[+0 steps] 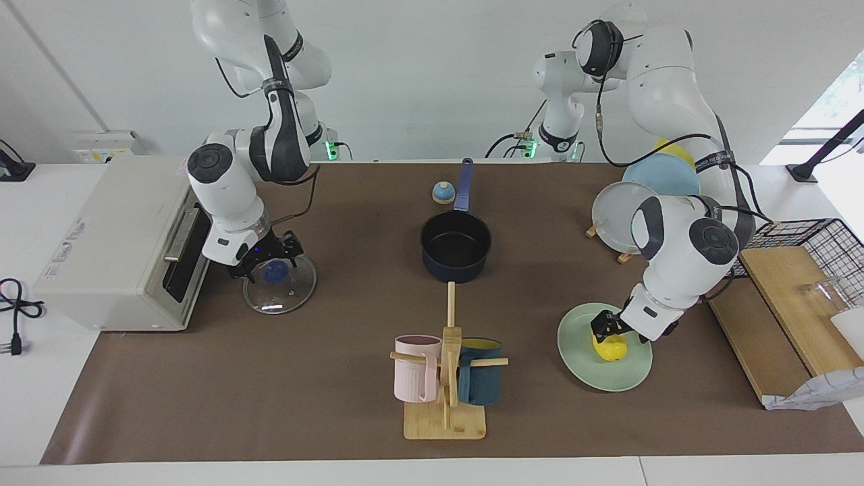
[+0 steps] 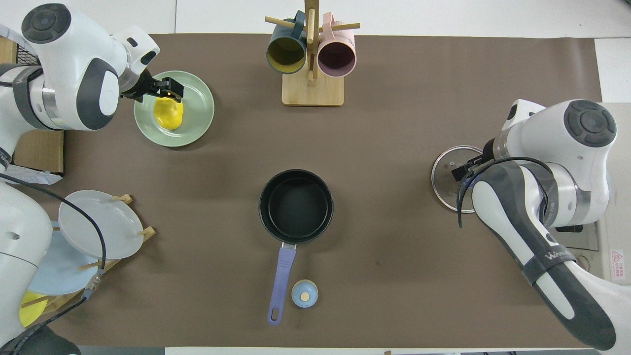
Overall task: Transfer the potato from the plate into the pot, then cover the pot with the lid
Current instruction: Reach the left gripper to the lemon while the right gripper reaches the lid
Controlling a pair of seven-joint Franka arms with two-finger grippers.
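- Brown mat (image 1: 351, 405) covers the white table, pot (image 1: 455, 253) empty at mid-mat.
- Left gripper (image 1: 605, 327), fingers spread, straddles the potato (image 1: 611, 347) on the plate (image 1: 580, 364) near the left arm's end, ready to grasp.
- Right gripper (image 1: 266, 260), open, is at the lid (image 1: 280, 283) knob near the right arm's end, likely pre-staging.

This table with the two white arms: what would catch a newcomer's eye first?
Probably the bright yellow potato on the mint-green plate at the left arm's end of the table, with the left pincer down at it, open. At the right arm's end, the right pincer, also open, is at the blue knob of the glass lid. Between them sits the empty dark pot.
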